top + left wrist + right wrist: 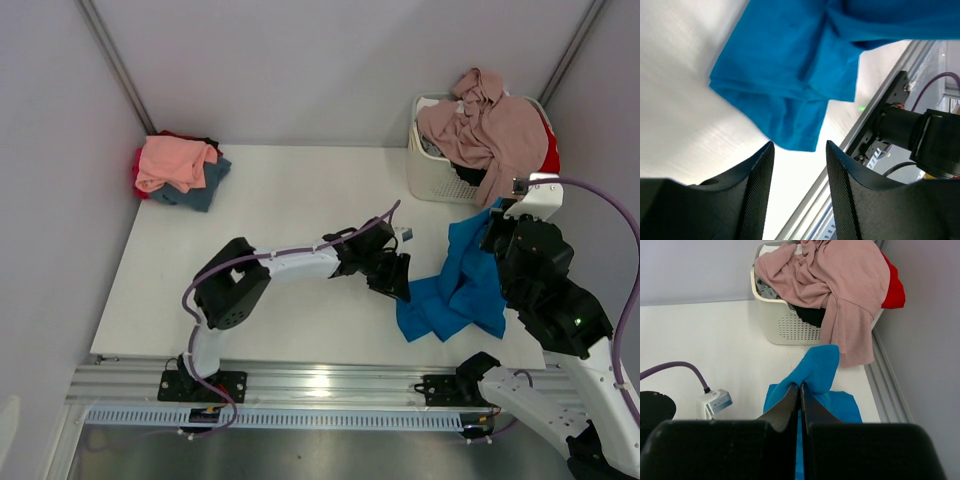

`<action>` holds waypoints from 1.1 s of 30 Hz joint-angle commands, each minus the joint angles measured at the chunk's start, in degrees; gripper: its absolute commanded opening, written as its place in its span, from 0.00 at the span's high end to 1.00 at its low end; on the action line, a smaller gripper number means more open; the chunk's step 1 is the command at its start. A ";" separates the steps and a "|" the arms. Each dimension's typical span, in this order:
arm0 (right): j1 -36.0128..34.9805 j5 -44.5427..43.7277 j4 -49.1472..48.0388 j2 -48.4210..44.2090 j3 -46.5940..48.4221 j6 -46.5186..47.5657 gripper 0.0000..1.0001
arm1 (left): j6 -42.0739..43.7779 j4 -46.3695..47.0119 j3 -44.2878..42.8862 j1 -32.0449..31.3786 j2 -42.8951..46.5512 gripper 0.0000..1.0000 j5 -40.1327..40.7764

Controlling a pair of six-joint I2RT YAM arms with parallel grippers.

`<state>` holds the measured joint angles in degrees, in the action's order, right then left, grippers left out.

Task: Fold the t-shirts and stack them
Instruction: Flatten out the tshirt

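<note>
Pinches a raised fold of the bright blue t-shirt (815, 367) with the right gripper (801, 390), fingers pressed together on the cloth. Leaves the rest crumpled on the table (290, 200) at the right side, just before the white basket (425, 175). Holds the left gripper (799, 150) just beside the lower hem, fingers spread, nothing between. Risks taking two layers at once there, because of the bunched hem. Risks also losing the thin fold from the right pinch, or dragging cloth over the near edge onto the rail (330, 385). Could snag the dusty pink t-shirt (850, 290) hanging down the basket wall. Shows no readable brand, label or writing.
</note>
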<state>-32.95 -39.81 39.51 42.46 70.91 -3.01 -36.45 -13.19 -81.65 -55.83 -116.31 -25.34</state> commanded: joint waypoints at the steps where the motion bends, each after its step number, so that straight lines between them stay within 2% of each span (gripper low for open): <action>1: -0.36 -0.35 -2.24 -0.18 -0.16 0.54 1.00 | 2.61 2.82 -2.55 -0.06 0.22 0.51 -1.46; 17: -0.62 -0.09 -1.10 1.05 0.01 0.02 1.00 | 6.83 3.08 -14.15 -0.42 -13.41 0.51 -4.63; 24: -1.15 -0.26 -0.22 1.93 0.36 0.02 1.00 | 6.74 3.44 -17.84 -1.21 -16.31 0.52 -5.86; 33: -2.12 -1.41 0.31 1.84 0.10 -0.77 1.00 | 6.91 2.82 -19.08 -1.82 -14.65 0.52 -6.56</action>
<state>-34.57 -39.88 39.79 44.58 70.72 -3.07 -31.33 -11.22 -98.37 -56.90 -132.29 -30.44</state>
